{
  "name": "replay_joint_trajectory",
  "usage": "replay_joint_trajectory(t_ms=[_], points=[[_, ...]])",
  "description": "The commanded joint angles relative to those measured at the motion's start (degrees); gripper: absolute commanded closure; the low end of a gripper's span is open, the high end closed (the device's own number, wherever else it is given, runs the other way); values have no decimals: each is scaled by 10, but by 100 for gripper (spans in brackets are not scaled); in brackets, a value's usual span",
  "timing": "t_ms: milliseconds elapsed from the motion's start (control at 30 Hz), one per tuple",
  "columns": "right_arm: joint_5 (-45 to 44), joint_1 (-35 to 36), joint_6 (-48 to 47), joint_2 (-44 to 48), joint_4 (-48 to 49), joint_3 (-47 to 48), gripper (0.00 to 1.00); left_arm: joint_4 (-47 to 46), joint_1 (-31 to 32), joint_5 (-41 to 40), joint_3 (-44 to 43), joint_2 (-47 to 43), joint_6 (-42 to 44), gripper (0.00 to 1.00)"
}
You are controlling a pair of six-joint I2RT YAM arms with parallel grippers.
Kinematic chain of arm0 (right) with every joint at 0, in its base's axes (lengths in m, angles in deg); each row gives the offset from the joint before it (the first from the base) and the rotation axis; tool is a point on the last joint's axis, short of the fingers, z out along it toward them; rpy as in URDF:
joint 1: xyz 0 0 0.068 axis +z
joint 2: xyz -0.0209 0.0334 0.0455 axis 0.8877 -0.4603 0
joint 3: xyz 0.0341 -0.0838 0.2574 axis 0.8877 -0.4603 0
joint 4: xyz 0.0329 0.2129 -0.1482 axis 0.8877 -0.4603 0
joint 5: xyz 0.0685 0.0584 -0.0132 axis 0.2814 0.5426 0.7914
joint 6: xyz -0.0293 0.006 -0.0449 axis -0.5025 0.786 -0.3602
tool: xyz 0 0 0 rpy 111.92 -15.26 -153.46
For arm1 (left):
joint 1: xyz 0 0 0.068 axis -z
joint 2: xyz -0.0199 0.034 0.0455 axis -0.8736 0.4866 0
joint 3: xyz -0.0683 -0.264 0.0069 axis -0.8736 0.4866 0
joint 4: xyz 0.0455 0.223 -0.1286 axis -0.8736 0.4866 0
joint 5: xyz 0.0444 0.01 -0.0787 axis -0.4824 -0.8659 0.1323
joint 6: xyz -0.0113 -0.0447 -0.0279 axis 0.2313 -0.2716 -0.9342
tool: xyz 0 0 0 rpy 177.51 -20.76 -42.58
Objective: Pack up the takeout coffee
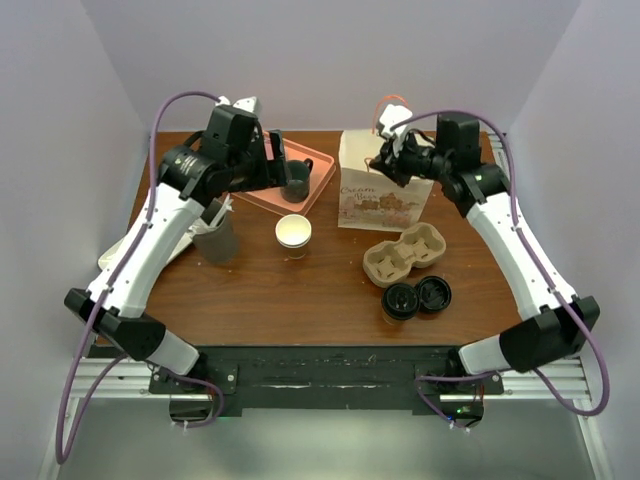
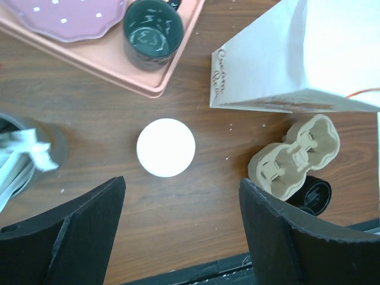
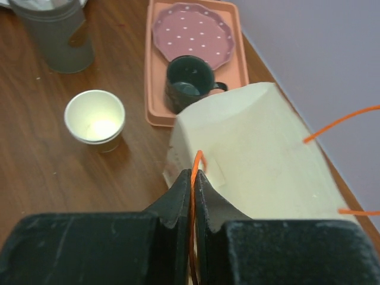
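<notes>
At five o'clock, takeout coffee [image 1: 400, 302] is sitting unpacked — right fingers [image 3: 178, 202] are pinching bag handle [image 3: 193, 169], left fingers [image 2: 77, 231] gaping empty.

Brown cursive starting "Cream" runs along the paper bag [image 2: 297, 53], ahead and right of the left gripper [image 2: 181, 187] fingers; the rest is unreadable.

The table [image 1: 330, 290] is smooth wood grain. The cup carrier [image 2: 295, 155] is rough matt pulp; the mug [image 2: 152, 29] is glossy ceramic.
</notes>
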Motion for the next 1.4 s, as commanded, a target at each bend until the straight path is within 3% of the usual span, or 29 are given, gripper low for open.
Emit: replay_joint_trajectory(t_ms=[0,300,633,967,1067,1100,1167,1300,1367], points=[[10,23,-10,50,20,-55,92,-82,-3,45,-7,17,15,18],[-12,40,3,102,5,-97,77,-191,-1,131,-15,84,13,19],[-14,40,-12,124,-31,-112,75,-294,9,181,-40,167,17,24],[-5,39,14,150,-14,-158,74,-298,59,141,4,173,37,31],[-4,39,40,159,1,-161,67,-287,61,134,-3,184,43,46],[-20,40,59,165,13,-161,62,-286,61,132,-4,186,46,56],[-49,40,142,170,51,-156,55,-284,62,130,-2,184,48,67],[-168,39,315,157,43,-94,45,-286,72,126,0,179,59,95],[-249,40,350,141,10,-42,46,-286,77,123,2,177,64,100]])
